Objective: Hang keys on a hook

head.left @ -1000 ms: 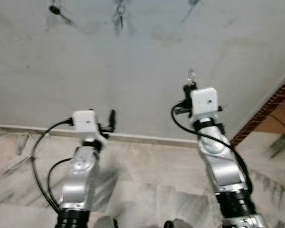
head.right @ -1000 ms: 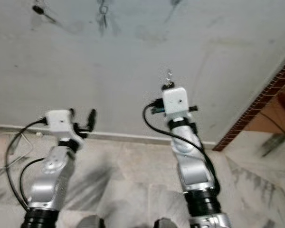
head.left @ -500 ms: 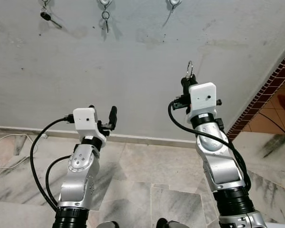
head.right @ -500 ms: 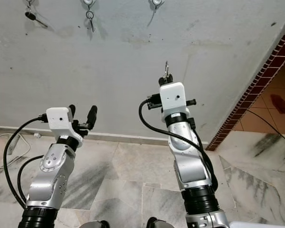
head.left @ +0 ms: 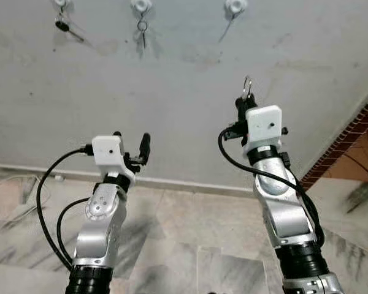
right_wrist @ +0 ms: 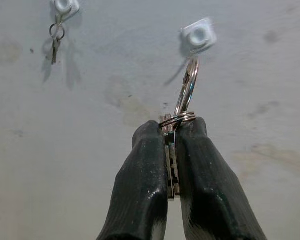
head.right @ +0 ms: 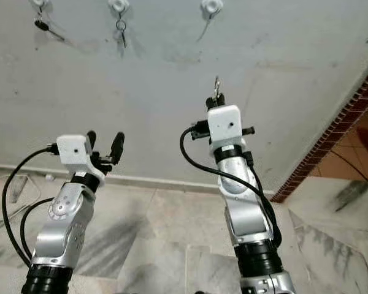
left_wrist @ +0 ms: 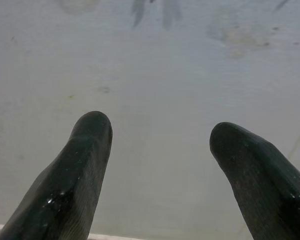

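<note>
- While both arms are raised toward the grey wall [head.left: 172, 92], the right tool [right_wrist: 172, 135] pinches the keys [right_wrist: 171, 165] between its fingers, the ring [right_wrist: 187, 90] standing up above the fingertips.
- The ring's top is still well short of an empty white hook [right_wrist: 199, 35]; they do not touch.
- Two more hooks sit to the left: the middle hook [head.left: 141, 6] carries a key set [head.left: 142, 33], the far hook [head.left: 61, 3] a dark key [head.left: 64, 27].
- The left tool [left_wrist: 157, 145] is spread and holds nothing, facing the wall.
</note>
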Robot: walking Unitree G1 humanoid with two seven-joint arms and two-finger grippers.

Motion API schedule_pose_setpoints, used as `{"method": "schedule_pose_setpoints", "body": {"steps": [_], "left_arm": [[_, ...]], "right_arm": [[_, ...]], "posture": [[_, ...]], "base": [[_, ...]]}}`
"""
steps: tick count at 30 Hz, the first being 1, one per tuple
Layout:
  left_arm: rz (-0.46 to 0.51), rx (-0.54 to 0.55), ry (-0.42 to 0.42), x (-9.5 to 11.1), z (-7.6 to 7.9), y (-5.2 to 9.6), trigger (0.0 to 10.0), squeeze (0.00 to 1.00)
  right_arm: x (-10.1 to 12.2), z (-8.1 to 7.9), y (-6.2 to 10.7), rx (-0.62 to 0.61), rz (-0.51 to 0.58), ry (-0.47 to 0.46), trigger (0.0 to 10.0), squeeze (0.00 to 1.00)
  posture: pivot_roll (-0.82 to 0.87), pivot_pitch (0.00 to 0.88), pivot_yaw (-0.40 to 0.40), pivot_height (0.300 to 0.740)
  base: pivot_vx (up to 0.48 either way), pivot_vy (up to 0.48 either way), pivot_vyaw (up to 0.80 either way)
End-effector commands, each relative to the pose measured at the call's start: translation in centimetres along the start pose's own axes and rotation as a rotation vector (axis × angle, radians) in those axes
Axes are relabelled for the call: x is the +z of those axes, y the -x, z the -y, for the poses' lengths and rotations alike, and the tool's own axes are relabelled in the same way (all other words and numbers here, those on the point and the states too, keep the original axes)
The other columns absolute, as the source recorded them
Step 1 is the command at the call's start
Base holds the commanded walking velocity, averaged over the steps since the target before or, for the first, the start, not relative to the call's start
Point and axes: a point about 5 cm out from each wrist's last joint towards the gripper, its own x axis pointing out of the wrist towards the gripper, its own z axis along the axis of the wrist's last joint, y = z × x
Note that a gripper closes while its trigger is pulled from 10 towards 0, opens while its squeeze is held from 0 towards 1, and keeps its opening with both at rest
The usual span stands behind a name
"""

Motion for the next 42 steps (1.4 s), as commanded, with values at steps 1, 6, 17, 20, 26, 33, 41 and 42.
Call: {"method": "schedule_pose_setpoints", "body": {"steps": [1,6,17,20,26,33,41,42], "left_arm": [[0.014,-0.007,-0.009,0.4,-0.1,0.0,10.0,0.00],[0.010,-0.011,-0.008,0.2,0.0,0.1,10.0,0.00],[0.003,-0.017,-0.009,0.1,0.2,0.1,10.0,0.00],[0.000,-0.016,-0.010,0.0,0.2,0.2,10.0,0.00],[-0.002,-0.020,-0.010,0.0,0.3,0.3,10.0,0.00],[0.003,-0.021,0.011,-0.1,0.2,0.6,10.0,0.00],[0.016,-0.014,-0.180,-0.8,-0.8,3.2,10.0,0.00],[0.016,-0.014,-0.180,-0.8,-0.8,3.2,10.0,0.00]], "right_arm": [[0.4,-0.1,-0.1,0.000,0.019,0.005,10.0,0.00],[0.2,0.0,0.0,-0.002,0.018,0.009,10.0,0.00],[0.1,0.0,0.0,-0.006,0.018,0.017,10.0,0.00],[-0.1,0.0,0.2,-0.002,0.014,0.022,10.0,0.00],[-0.1,-0.1,0.1,0.003,0.015,0.027,10.0,0.00],[-0.2,-0.4,0.1,0.015,0.015,0.028,10.0,0.00],[-0.7,-0.4,0.6,0.015,0.003,0.035,10.0,0.00],[-0.7,-0.4,0.6,0.015,0.003,0.035,10.0,0.00]], "posture": [[0.04,0.151,0.024,0.740],[0.03,0.152,0.024,0.740],[0.04,0.147,0.026,0.740],[0.04,0.147,0.026,0.740],[0.04,0.147,0.021,0.740],[0.04,0.146,0.021,0.740],[0.05,0.158,0.024,0.740],[0.05,0.158,0.024,0.740]], "base": [[0.364,0.000,0.00],[0.367,0.000,0.00],[0.357,0.000,0.00],[0.326,0.000,0.00],[0.329,0.000,0.00],[0.242,0.000,0.00],[0.000,0.000,0.00],[0.000,0.000,0.00]]}}
